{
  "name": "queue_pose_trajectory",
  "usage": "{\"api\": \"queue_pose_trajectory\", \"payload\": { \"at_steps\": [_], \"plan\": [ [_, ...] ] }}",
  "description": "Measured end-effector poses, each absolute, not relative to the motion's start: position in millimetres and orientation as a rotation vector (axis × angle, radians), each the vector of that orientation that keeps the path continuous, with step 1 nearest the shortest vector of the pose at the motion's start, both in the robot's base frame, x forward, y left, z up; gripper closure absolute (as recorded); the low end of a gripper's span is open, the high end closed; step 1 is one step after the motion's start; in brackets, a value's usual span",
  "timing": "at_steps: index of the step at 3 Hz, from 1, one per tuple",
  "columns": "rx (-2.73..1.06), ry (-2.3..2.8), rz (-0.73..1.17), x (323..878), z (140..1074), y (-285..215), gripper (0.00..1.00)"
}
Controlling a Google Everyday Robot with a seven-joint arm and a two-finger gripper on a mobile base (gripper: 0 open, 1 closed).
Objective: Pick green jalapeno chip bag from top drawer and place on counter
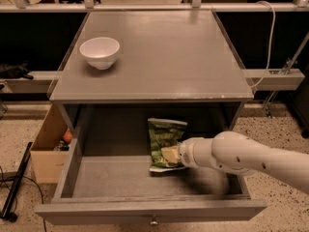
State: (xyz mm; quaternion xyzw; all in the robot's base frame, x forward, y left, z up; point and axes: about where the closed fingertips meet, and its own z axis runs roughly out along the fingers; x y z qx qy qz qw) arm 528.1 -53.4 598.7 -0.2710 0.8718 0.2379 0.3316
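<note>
Down inside open drawer (116, 178), gripper (173, 154) pinching lower end of green chip bag (164, 133); white bowl (99, 52) on counter (169, 57) above drawer.

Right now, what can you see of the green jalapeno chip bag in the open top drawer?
The green jalapeno chip bag is a small, crinkly green packet with pale sealed ends. It runs lengthwise, one end toward the back, right of centre in the open top drawer. The gripper meets its lower right edge. Whether it rests on the drawer floor or is lifted cannot be told.
</note>
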Motion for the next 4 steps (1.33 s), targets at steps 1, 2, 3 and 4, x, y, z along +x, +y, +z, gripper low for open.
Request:
{"api": "queue_pose_trajectory", "payload": {
  "at_steps": [1, 2, 3, 4],
  "plan": [
    [-0.712, 2.285, 0.621, 527.8, 598.9, -53.3, 1.0],
    [-0.724, 2.31, 0.618, 526.7, 600.0, -53.1, 1.0],
    [-0.712, 2.336, 0.567, 527.3, 632.0, -77.9, 1.0],
    [-0.714, 2.315, 0.511, 517.6, 689.6, -114.5, 1.0]
  ]
}}
